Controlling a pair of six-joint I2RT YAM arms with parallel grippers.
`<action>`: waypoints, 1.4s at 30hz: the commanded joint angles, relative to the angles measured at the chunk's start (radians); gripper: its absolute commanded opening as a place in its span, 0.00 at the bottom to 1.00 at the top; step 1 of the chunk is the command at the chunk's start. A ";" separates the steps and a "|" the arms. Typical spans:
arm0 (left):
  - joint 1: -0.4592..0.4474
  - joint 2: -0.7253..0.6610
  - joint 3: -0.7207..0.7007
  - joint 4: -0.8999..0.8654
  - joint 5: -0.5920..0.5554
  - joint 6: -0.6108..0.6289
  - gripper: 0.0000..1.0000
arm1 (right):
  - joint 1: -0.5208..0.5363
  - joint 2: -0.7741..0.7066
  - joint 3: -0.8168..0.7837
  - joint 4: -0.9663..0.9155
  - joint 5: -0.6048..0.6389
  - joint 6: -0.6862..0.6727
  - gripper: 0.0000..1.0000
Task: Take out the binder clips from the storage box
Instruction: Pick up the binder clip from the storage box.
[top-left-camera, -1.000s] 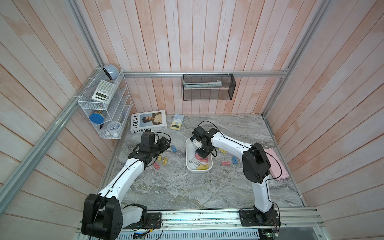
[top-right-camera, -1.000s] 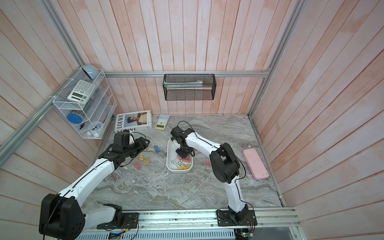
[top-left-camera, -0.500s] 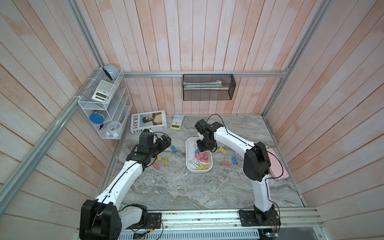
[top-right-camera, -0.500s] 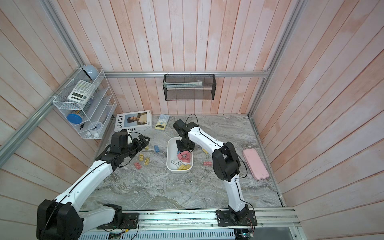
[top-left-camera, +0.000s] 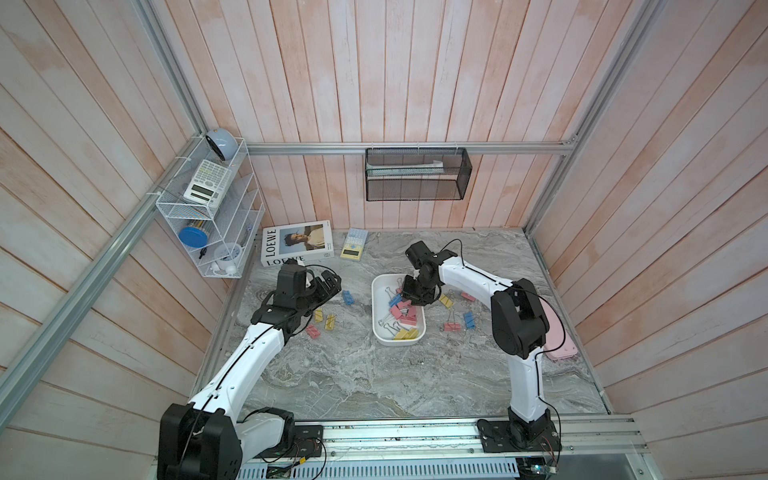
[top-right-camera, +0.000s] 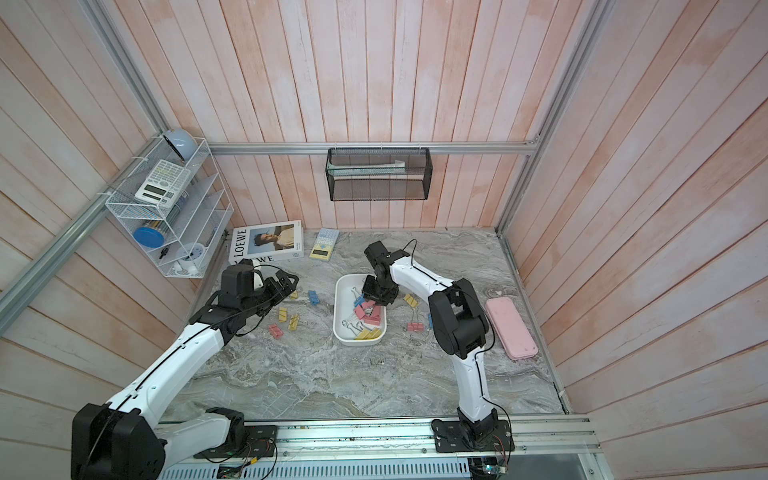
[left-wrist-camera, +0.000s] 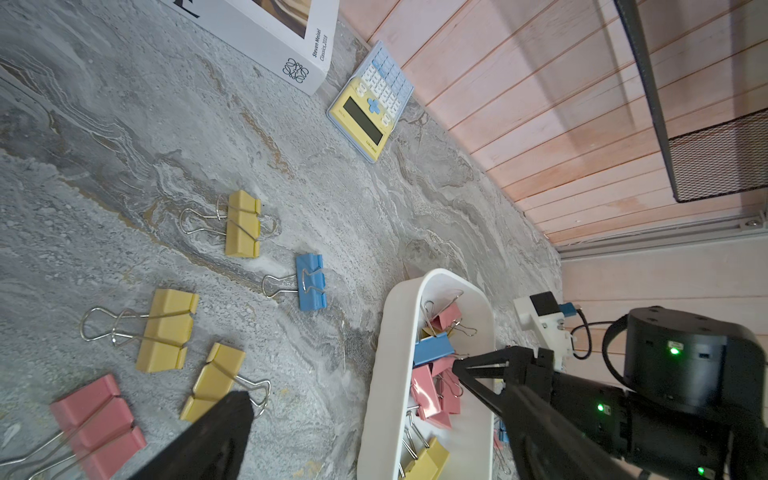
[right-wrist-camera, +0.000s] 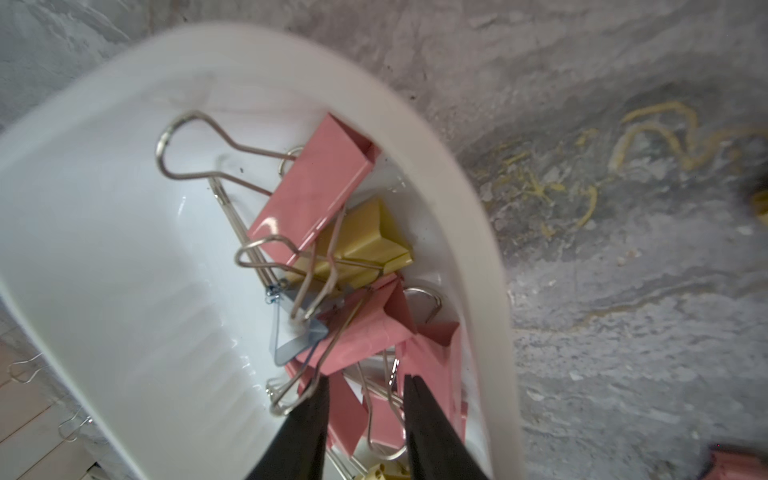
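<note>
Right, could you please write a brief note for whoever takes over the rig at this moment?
Left gripper: open, empty, over the table beside the unloaded clips.
Right gripper: open, down in the storage box, fingers either side of a pink clip, not clamped.
Done: five clips lie on the left arm's side of the box, four clips on the right arm's.
Left: the mixed pile in the box.
</note>
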 joint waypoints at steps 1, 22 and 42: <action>0.005 -0.015 -0.016 -0.010 -0.012 0.019 1.00 | -0.007 -0.020 -0.007 0.052 -0.042 0.062 0.36; 0.005 -0.014 -0.021 -0.005 -0.010 0.027 1.00 | 0.020 -0.096 -0.055 0.080 -0.012 0.097 0.37; 0.005 -0.016 -0.044 0.019 -0.003 0.019 1.00 | 0.031 -0.184 -0.205 0.121 0.006 0.185 0.36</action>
